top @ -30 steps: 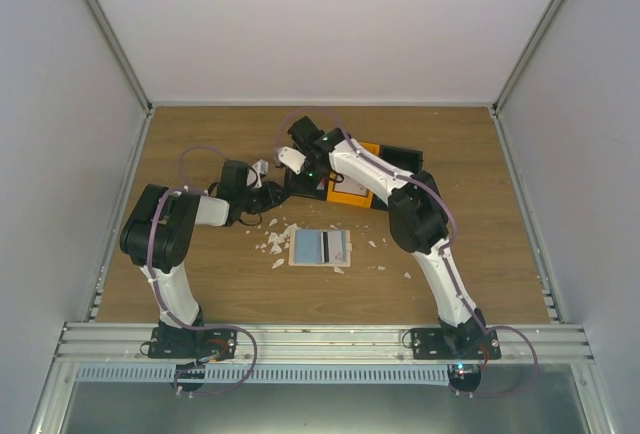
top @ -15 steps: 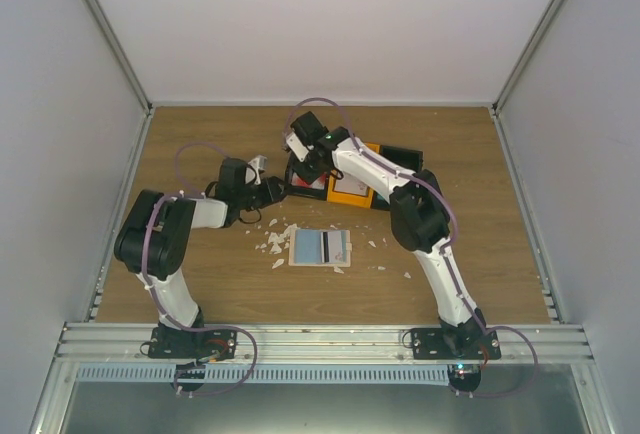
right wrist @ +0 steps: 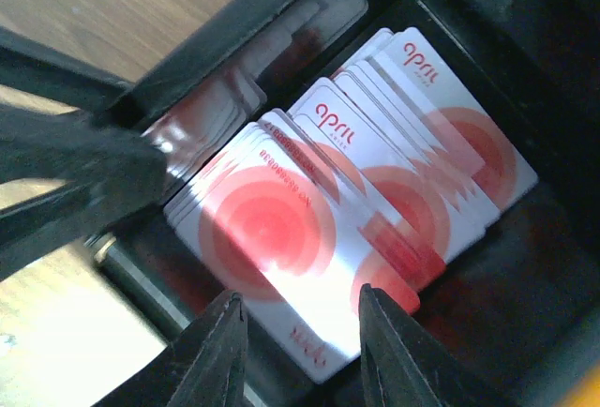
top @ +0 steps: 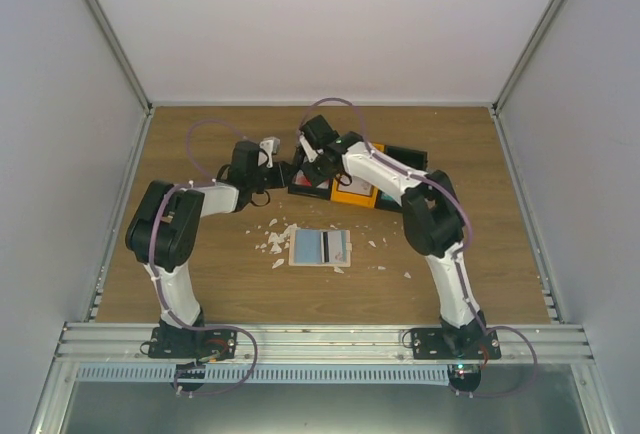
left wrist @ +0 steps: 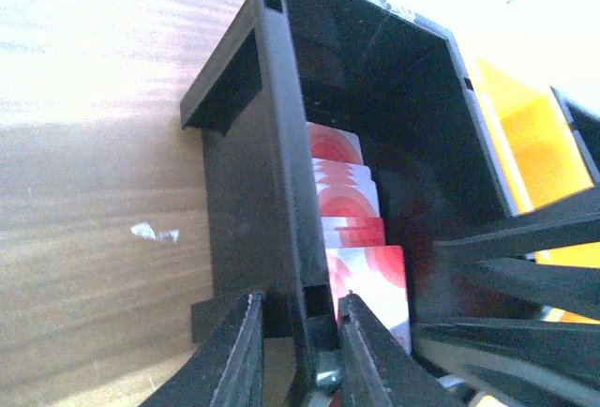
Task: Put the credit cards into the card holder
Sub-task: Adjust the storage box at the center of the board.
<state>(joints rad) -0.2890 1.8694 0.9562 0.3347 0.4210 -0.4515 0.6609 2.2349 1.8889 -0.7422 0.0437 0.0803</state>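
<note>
Red-and-white credit cards (right wrist: 375, 191) lie fanned in a stack inside the black bin (left wrist: 281, 154). They also show in the left wrist view (left wrist: 352, 205). My right gripper (right wrist: 302, 351) is open and empty, low over the near end of the stack, one finger on each side of the top card. My left gripper (left wrist: 300, 351) is open and straddles the bin's left wall, with one finger outside and one inside beside a card. In the top view both grippers, left (top: 278, 166) and right (top: 313, 167), meet at the bin. No beige card holder shows clearly.
The black bin (top: 300, 186) joins an orange bin (top: 352, 192) and another black one (top: 405, 155). A pale flat rectangle with a dark stripe (top: 320, 247) lies on the wooden table near the middle. White scraps (top: 274, 240) are scattered beside it. Grey walls enclose the table.
My left gripper has moved away from me, onto the bin's wall. My right gripper has swung right and down into the black bin over the cards.
</note>
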